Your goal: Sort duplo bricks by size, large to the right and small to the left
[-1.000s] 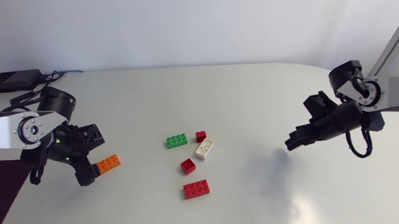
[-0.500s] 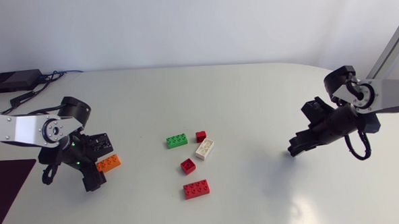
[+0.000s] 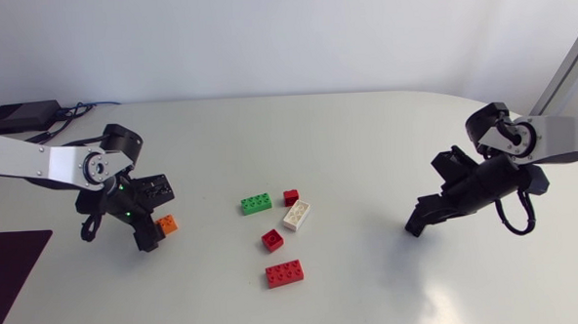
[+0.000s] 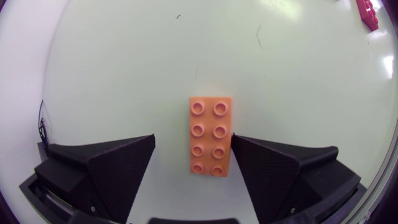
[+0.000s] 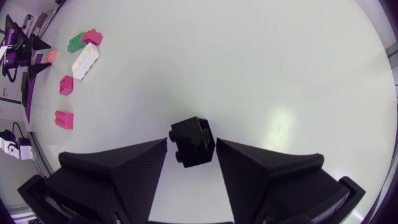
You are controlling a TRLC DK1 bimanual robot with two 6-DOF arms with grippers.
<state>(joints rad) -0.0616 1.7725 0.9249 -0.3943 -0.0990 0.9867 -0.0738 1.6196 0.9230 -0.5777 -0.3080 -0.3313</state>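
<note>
An orange two-by-four brick [image 4: 210, 135] lies flat on the white table between the fingers of my left gripper [image 4: 193, 137]. One finger rests against its long side and the other stands clear of it, so the gripper is open. From above, the left gripper [image 3: 145, 225] covers most of the orange brick [image 3: 168, 223]. Far right, my right gripper [image 3: 416, 223] points down at the table. A small black brick [image 5: 193, 142] sits between its open fingers, gripper [image 5: 191, 147]. A green brick [image 3: 256, 203], a white brick [image 3: 296, 215], two small red bricks [image 3: 290, 196] [image 3: 272, 241] and a long red brick [image 3: 285, 273] lie mid-table.
A black box [image 3: 18, 117] with cables sits at the far left corner. Bare tabletop [image 3: 368, 178] separates the middle cluster from the right gripper. More bare tabletop runs on below the long red brick.
My left arm swung toward the middle and its gripper came down over the orange brick, fingers narrowing. My right gripper dipped toward the table and its fingers parted around the black brick.
</note>
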